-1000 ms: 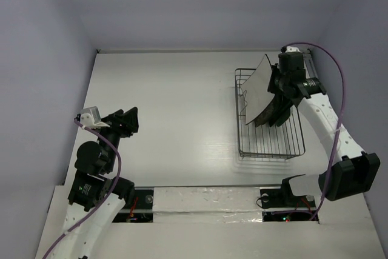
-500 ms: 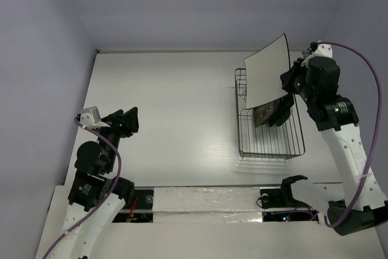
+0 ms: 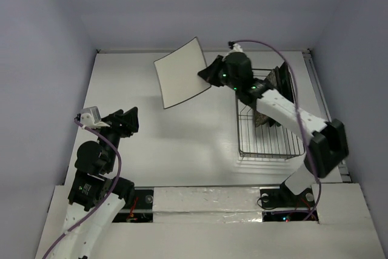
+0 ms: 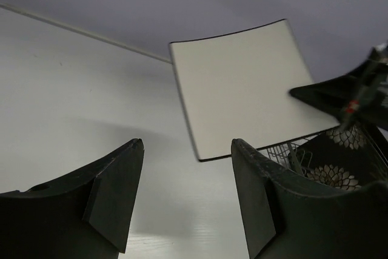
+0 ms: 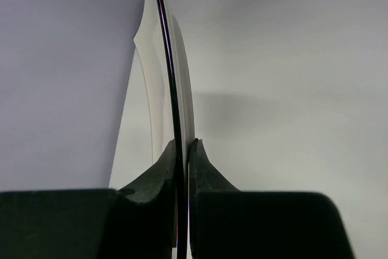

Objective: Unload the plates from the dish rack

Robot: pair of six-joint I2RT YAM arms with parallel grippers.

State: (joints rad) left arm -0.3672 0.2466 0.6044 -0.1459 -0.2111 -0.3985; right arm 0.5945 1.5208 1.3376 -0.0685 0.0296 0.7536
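Note:
My right gripper (image 3: 208, 78) is shut on the edge of the plain white square plate (image 3: 181, 72) and holds it in the air over the table, left of the dish rack (image 3: 270, 145). In the right wrist view the plate (image 5: 173, 59) shows edge-on between my fingers (image 5: 167, 162). In the left wrist view the white plate (image 4: 242, 83) hangs ahead. The black plate with white flowers (image 3: 265, 117) stands in the rack, also seen in the left wrist view (image 4: 339, 162). Another dark plate (image 3: 282, 80) stands at the rack's far end. My left gripper (image 3: 124, 121) is open and empty at the table's left.
The white table top (image 3: 157, 144) spreads between the arms and the rack. Pale walls close it in at the back and both sides.
My right arm has swung left with the white plate, carrying it from above the rack's far end to over the table's middle. The left arm has not moved.

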